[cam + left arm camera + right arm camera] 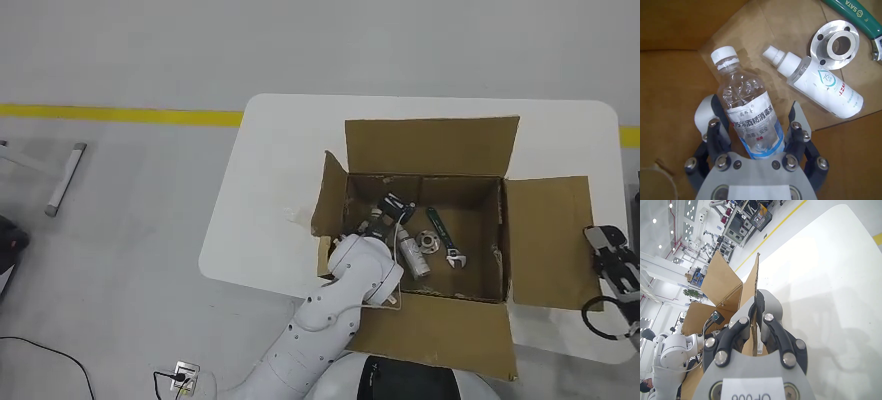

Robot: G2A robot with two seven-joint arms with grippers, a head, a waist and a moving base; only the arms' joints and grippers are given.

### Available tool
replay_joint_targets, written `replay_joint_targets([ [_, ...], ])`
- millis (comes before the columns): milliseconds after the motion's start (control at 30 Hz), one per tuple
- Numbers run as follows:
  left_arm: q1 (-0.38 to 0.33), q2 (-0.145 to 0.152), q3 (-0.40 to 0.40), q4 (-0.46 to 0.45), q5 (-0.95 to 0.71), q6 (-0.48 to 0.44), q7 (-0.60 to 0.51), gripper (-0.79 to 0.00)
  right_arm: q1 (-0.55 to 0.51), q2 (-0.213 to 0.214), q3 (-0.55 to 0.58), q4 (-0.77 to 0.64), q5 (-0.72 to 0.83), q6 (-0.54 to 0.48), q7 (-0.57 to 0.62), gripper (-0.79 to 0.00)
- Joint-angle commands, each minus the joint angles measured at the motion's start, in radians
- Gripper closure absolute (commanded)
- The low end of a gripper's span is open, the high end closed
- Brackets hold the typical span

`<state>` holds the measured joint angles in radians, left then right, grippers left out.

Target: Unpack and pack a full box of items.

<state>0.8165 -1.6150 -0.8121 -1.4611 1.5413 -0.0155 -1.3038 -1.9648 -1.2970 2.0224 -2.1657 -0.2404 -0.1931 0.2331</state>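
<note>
My left claw [753, 106], released, straddled the clear thin plastic bottle [743, 89] lying in the brown cardboard box [460, 190]. It looked light and crushable; I would grip the labelled middle softly. My right claw [758, 307] clenched a flap [751, 285].

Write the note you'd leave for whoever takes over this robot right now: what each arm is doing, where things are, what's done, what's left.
Left end effector: down inside the box, around the clear bottle; whether it grips is unclear.
Right end effector: shut on the box's right flap.
On the box floor: white spray bottle, metal flange, green-handled wrench.
Done: box open.
Left: move everything out onto the table, then repack.
</note>
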Motion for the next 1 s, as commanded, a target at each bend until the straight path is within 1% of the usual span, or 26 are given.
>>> replay_joint_targets([
  [0, 0.000, -0.001, -0.002, -0.003, 0.003, -0.003, 0.007, 0.000, 0.003, 0.000, -0.002, 0.002, -0.003, 0.003, -0.001, 0.000],
  [133, 0.002, -0.003, -0.011, -0.018, 0.008, -0.005, 0.020, 0.000, 0.015, -0.001, -0.006, 0.005, 0.003, 0.013, -0.011, 0.000],
  [367, 0.008, -0.007, -0.025, -0.078, 0.011, -0.017, 0.022, 0.000, 0.036, -0.001, -0.008, -0.002, 0.004, 0.038, -0.006, 0.000],
  [567, 0.017, -0.011, -0.029, -0.145, 0.008, -0.022, 0.025, 0.000, 0.039, -0.001, -0.013, -0.008, -0.004, 0.049, -0.003, 0.000],
  [700, 0.021, -0.012, -0.029, -0.172, 0.027, -0.035, 0.031, 0.000, 0.039, -0.002, -0.016, -0.006, -0.010, 0.053, -0.002, 0.000],
  [900, 0.031, -0.019, -0.035, -0.300, -0.034, -0.044, 0.036, 0.000, 0.039, -0.003, -0.011, 0.000, -0.017, 0.065, -0.013, 0.000],
  [967, 0.028, -0.020, -0.040, -0.355, -0.039, -0.053, 0.035, 0.000, 0.042, -0.006, -0.007, 0.003, -0.006, 0.100, -0.046, 0.000],
])
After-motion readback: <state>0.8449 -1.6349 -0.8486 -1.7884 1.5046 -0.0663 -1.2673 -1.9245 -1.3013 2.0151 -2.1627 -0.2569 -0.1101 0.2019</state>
